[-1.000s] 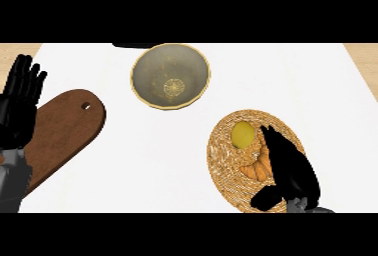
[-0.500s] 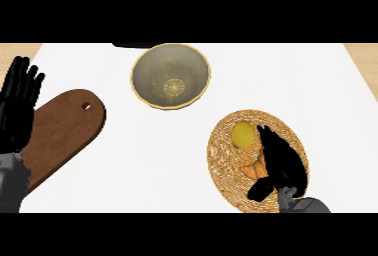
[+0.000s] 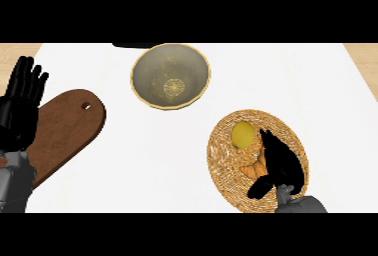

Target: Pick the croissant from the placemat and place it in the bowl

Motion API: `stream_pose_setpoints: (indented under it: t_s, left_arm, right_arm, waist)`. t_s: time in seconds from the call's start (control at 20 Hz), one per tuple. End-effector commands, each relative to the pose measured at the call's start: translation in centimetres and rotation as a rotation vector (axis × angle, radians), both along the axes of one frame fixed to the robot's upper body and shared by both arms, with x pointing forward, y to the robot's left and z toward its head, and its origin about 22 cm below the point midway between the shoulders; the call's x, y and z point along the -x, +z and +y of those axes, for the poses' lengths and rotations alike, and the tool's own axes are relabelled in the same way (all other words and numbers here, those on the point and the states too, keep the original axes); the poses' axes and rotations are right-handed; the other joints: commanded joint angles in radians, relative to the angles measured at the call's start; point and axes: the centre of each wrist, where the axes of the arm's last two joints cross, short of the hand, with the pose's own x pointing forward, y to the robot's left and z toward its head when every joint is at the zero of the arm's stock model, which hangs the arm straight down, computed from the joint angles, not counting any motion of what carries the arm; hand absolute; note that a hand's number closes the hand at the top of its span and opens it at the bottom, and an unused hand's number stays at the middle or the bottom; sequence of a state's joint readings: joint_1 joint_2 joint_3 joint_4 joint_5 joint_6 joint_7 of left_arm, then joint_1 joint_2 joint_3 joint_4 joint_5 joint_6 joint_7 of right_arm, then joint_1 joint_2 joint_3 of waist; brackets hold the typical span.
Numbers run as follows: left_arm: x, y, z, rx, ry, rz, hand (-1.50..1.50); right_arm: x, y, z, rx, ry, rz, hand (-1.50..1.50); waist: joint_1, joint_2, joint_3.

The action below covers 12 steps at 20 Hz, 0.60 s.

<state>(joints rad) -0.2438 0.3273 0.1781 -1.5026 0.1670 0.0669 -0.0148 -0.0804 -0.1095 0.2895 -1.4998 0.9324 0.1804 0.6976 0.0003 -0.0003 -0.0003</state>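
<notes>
Right hand (image 3: 282, 161) lies over the croissant (image 3: 252, 171) on the placemat (image 3: 221, 156); fingers straight, thumb spread.

A white counter top (image 3: 295, 80) is being viewed from steeply above; pale wood is showing beyond it at the upper left (image 3: 18, 50) and upper right corners. Three things are being carried directly on it: a tan-rimmed bowl (image 3: 159, 65) is sitting toward the far middle; a round woven placemat (image 3: 225, 160) is lying at the near right, apart from the bowl; a brown wooden cutting board (image 3: 70, 130), with a hole in its handle, is lying slantwise at the left. A dark object (image 3: 133, 46) is being cut off by the far edge, just beside the bowl.
</notes>
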Motion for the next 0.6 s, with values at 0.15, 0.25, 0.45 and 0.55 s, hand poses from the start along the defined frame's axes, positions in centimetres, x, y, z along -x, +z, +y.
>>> stream_pose_setpoints:
  t_s: [0.15, 0.25, 0.45, 0.55]
  left_arm:
    - [-0.7, 1.3, 0.9, -0.004, 0.01, 0.003, 0.0]
    - [0.3, 0.8, 0.5, 0.001, 0.005, 0.0, 0.0]
    - [-0.5, -0.7, 0.8, -0.003, 0.0, 0.012, 0.0]
    - [-1.3, -1.0, 0.9, -0.002, 0.007, -0.01, 0.0]
  right_arm:
    - [-0.1, -2.2, -1.9, 0.024, -0.01, 0.026, -1.5]
    - [0.7, -1.7, -1.9, 0.033, 0.057, -0.073, 1.5]
    - [-0.8, -1.7, -0.5, 0.046, 0.05, -0.129, 1.5]
    - [-1.5, -0.9, -2.5, 0.068, 0.059, -0.13, 1.5]
  waist:
    - [-0.001, 0.0, 0.0]
    - [-0.001, 0.0, 0.0]
    - [-0.001, 0.001, 0.0]
    - [-0.002, 0.001, 0.0]
